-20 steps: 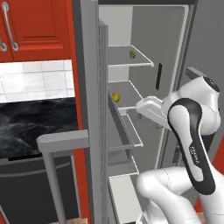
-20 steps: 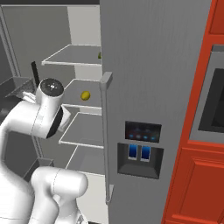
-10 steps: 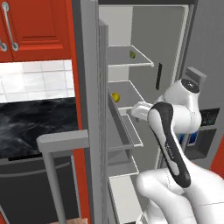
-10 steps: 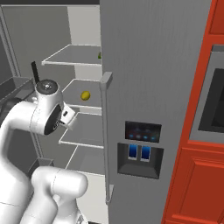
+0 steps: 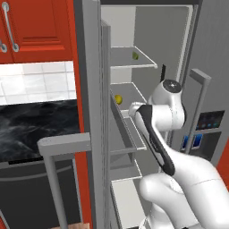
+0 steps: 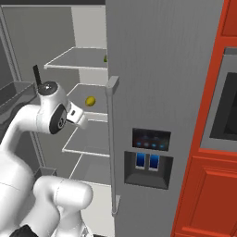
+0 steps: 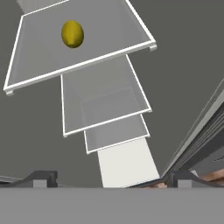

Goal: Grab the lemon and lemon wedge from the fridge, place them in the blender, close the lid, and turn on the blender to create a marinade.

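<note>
Arm: it has swung in closer to the fridge [image 6: 157, 69] shelves.
Gripper [image 7: 107, 180]: wide open, holds nothing.
Lemon [image 7: 72, 34]: on a shelf, at 11 o'clock in the hand view.
Next: reach for it.

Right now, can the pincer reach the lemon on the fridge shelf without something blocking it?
Probably yes. The fridge stands open, the lemon lies alone on its shelf, and the pincer is open, facing the shelves, with nothing between them. It must move in toward that shelf first.
</note>
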Available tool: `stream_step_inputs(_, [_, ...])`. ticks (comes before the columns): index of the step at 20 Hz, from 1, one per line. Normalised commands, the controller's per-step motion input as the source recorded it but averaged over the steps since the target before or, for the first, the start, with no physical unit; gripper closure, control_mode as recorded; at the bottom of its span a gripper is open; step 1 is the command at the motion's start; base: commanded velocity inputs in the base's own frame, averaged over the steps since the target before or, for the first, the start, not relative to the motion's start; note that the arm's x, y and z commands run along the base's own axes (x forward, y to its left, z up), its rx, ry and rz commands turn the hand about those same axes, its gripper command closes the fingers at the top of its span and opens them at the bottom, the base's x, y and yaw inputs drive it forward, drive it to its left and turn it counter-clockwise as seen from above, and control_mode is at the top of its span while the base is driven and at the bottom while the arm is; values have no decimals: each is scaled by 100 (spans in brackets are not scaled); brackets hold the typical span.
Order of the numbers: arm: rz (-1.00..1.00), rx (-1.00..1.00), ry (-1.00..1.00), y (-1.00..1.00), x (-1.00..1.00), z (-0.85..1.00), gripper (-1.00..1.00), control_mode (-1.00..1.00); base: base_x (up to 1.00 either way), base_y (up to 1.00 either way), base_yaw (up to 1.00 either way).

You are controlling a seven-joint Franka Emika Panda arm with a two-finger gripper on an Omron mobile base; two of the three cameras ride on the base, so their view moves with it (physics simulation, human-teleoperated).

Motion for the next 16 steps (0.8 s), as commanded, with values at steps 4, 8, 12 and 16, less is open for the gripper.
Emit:
stream_step_inputs(4, [0,0,0,-15,49,0,-100,-100,0,0,0])
stream_step_inputs(8, [0,0,0,0,51,0,-100,-100,0,0,0])
stream_step_inputs(12, [0,-4,0,0,48,-4,-100,-100,0,0,0])
stream_step_inputs(16, [0,-7,0,0,54,-8,-100,-100,0,0,0])
